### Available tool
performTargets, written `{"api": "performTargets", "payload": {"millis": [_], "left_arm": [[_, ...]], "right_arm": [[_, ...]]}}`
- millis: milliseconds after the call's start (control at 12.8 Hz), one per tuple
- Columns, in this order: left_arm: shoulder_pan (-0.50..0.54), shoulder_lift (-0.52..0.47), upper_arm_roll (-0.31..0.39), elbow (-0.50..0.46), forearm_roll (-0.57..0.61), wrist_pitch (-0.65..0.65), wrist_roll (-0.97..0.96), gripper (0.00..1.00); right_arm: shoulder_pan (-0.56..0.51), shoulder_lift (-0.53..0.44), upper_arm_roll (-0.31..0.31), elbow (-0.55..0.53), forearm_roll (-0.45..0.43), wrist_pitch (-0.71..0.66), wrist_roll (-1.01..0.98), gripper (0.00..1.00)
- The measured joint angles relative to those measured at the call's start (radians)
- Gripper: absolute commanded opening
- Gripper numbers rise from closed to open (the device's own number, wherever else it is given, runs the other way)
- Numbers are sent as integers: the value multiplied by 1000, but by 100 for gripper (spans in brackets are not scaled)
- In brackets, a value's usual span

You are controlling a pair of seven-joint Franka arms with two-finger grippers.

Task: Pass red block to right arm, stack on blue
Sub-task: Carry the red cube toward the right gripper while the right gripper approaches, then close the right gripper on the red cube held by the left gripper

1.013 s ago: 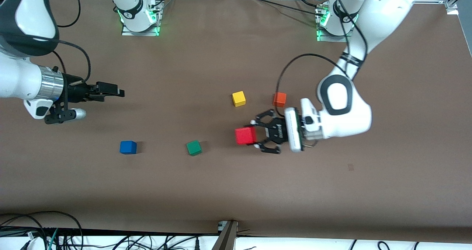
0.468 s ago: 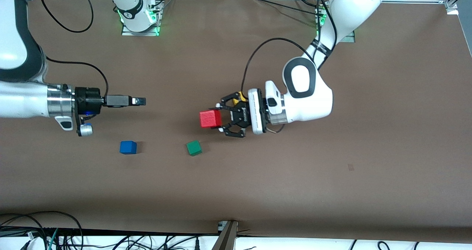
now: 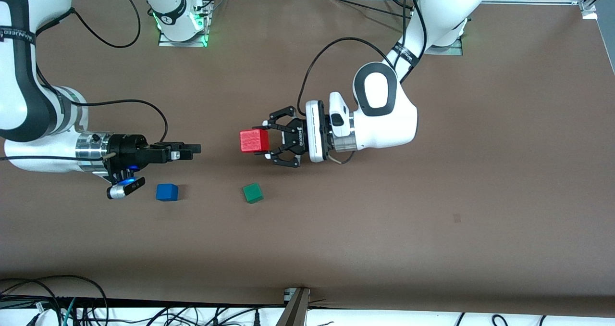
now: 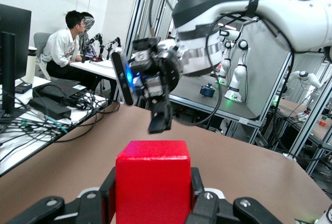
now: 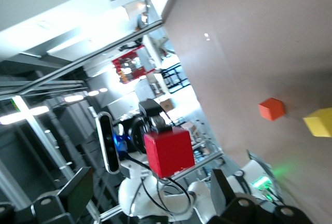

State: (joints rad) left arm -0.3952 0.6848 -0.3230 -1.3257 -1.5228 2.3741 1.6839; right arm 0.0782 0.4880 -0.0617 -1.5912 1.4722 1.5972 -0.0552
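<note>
**Red cube closes in for the handover**

Clamped in the left gripper (image 3: 265,141), the red block (image 3: 254,141) has swung mid-table, airborne. Right gripper (image 3: 192,149), fingers spread, has advanced to meet it above the blue cube (image 3: 166,192). Handover looks imminent.

- Left gripper (image 3: 265,140): clamped on red block (image 3: 254,141), raised over table (image 3: 432,196).
- Right gripper (image 3: 192,149): fingers parted, pointing toward red block.
- Blue cube (image 3: 166,192), green cube (image 3: 252,193): resting on table, well apart.

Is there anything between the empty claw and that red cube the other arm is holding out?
Nothing: the front view shows only bare brown table under the gap between right gripper and red block.
</note>
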Motion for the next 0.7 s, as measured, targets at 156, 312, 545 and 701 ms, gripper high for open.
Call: {"api": "performTargets", "payload": {"millis": [156,312,545,701], "left_arm": [[-15,6,0,12,-10,11,0,0],[-32,12,0,25,-10,43,0,0],[-53,31,0,59,-10,75,-2,0],[-59,43,1,74,-10,94,-2,0]], "right_arm": [[0,22,0,0,31,-4,-56,100],[1,38,4,0,43,-12,-116,100],[8,57,12,-14,74,-14,-181,100],[15,60,14,-43,108,-15,-227,100]]}}
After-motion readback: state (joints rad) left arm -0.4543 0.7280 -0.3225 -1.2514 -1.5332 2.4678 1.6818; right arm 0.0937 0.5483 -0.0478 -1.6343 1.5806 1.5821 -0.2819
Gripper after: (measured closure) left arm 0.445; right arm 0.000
